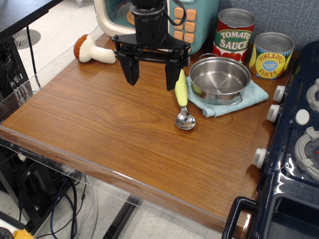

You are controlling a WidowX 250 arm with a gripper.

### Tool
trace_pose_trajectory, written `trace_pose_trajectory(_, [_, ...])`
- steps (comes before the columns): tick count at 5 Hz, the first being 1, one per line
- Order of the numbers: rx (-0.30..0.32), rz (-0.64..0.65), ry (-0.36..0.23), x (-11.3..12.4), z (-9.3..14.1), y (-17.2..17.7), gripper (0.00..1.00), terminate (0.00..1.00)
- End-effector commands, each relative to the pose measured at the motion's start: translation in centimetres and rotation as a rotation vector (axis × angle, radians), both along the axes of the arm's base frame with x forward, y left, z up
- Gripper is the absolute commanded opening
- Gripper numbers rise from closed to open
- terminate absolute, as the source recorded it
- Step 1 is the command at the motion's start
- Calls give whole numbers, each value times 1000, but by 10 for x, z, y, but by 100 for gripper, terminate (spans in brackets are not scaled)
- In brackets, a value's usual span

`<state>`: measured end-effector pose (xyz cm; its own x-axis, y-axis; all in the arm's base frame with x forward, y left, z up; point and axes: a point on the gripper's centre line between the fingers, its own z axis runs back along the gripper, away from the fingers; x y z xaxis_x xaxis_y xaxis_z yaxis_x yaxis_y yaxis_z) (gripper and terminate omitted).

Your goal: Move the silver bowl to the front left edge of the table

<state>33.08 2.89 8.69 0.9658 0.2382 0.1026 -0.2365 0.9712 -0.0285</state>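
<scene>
Ahead of me: a spoon [183, 101] beside a blue cloth [251, 96], 2 cans [234, 33] at the back wall, a toy mushroom [92, 50], a stove [294, 149] on the right.

Empty spread hand [152, 77] left of silver bowl [220, 78].

Lab w/ toy kitchen: acrylic-rimmed table [109, 134], toy stove [294, 149], cables [65, 199]
</scene>
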Motion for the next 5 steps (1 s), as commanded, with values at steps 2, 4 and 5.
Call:
trace_pose_trajectory(2, [-10, 55, -180, 58, 2, -22, 100, 0])
trace_pose_trajectory(4, [-10, 135, -160, 78, -9, -31, 100, 0])
trace_pose_trajectory(5, [12, 156, -141, 82, -19, -28, 100, 0])
